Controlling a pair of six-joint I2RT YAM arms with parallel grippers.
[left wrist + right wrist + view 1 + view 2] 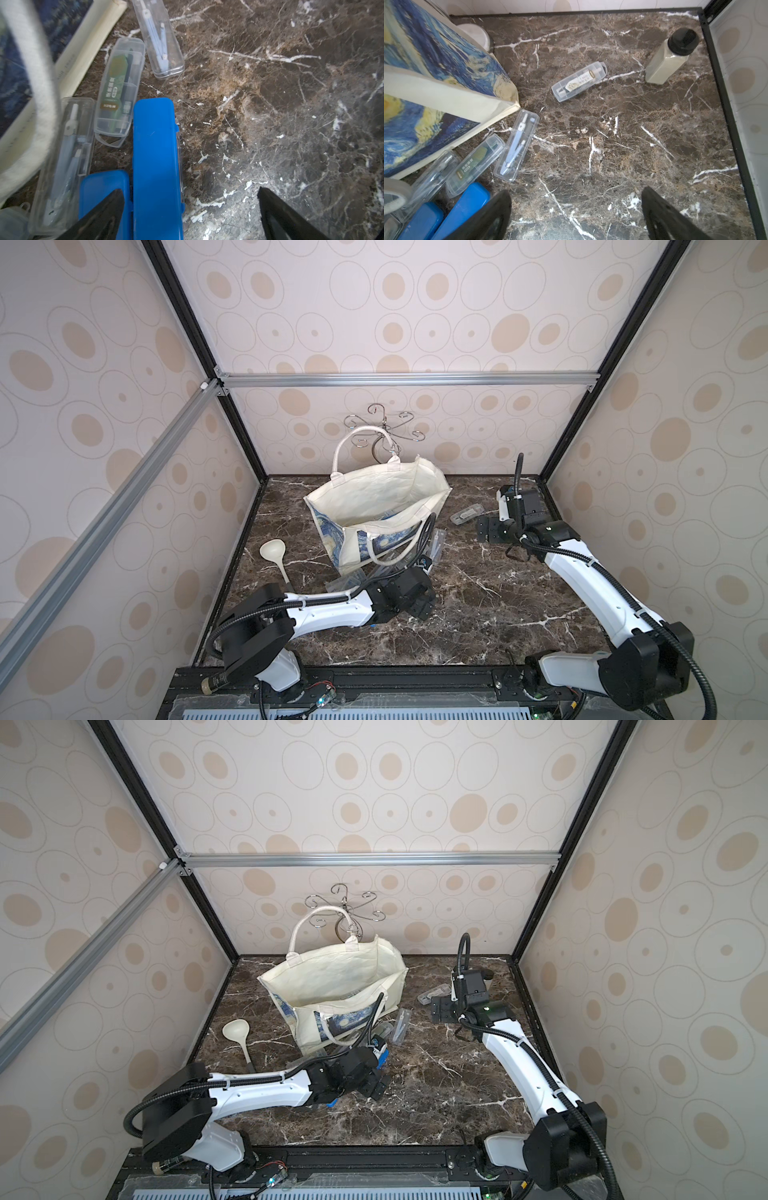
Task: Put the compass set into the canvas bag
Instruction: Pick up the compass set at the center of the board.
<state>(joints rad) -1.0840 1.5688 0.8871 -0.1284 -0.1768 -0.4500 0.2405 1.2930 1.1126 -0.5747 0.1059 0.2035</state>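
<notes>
On the dark, white-veined marble surface, the cream canvas bag stands open and crumpled, its blue swirling print facing the arms. At its foot lies the compass set, a clear rigid oblong case holding a pale blue compass, beside similar clear cases and two glossy blue cases. The left end effector, its arm stretched low, hovers spread wide over the blue cases. The right end effector, its arm reaching forward, gapes empty, well apart from the compass set.
</notes>
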